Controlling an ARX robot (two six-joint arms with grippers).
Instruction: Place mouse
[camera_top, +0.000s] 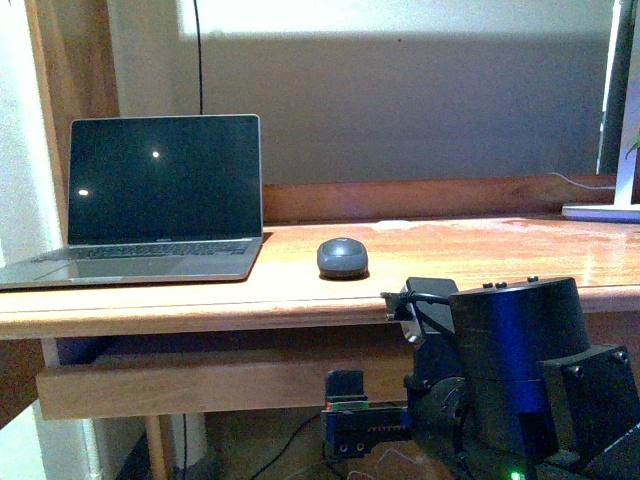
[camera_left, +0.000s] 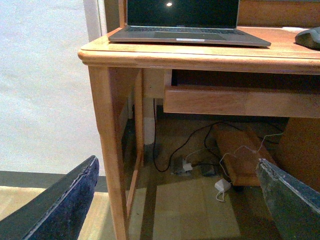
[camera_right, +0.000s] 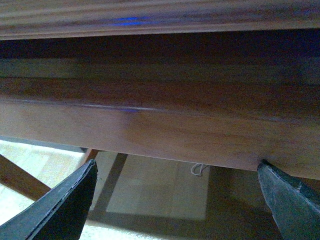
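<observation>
The dark grey mouse (camera_top: 342, 257) lies on the wooden desk (camera_top: 450, 250), just right of the open laptop (camera_top: 160, 195). In the left wrist view the mouse's edge (camera_left: 309, 38) shows on the desk top at the picture's right edge. My left gripper (camera_left: 182, 200) is open and empty, low in front of the desk's leg, below the desk top. My right gripper (camera_right: 177, 200) is open and empty, below the desk's front rail. The right arm's dark body (camera_top: 520, 380) shows below the desk's front edge; neither gripper touches the mouse.
A wooden rail (camera_top: 220, 385) runs under the desk. Cables and a white charger (camera_left: 221, 186) lie on the floor beneath. A white object (camera_top: 600, 211) sits at the desk's far right. A wall stands behind the desk.
</observation>
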